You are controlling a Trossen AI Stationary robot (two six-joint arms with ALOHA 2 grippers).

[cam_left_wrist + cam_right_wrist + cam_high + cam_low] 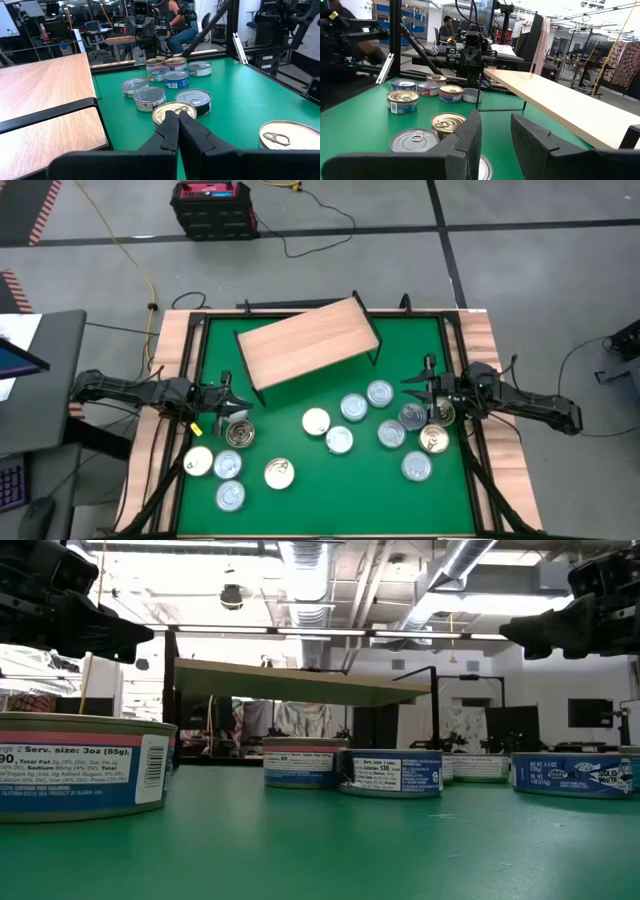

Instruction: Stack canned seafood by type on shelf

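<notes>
The shelf (308, 340), a light-wood board on thin black legs, stands slantwise on the far half of the green table (330, 500); its top is bare. Several flat tins of canned seafood rest on their bases on the green surface. One group (228, 465) is at the near left and another (391, 433) at the right of centre. Some have cream tops (316, 421) and some gold lids (434, 440). My left gripper (243, 407) hovers shut and level above the left group, its fingertips (178, 117) together. My right gripper (495, 122) hovers open over the right group (414, 388), with nothing between its fingers.
The table has raised wooden side edges (165, 380) and a black frame around the green mat. Bare green surface lies along the near edge and between the two groups of tins. A black crate (212, 208) and cables lie on the floor beyond the table.
</notes>
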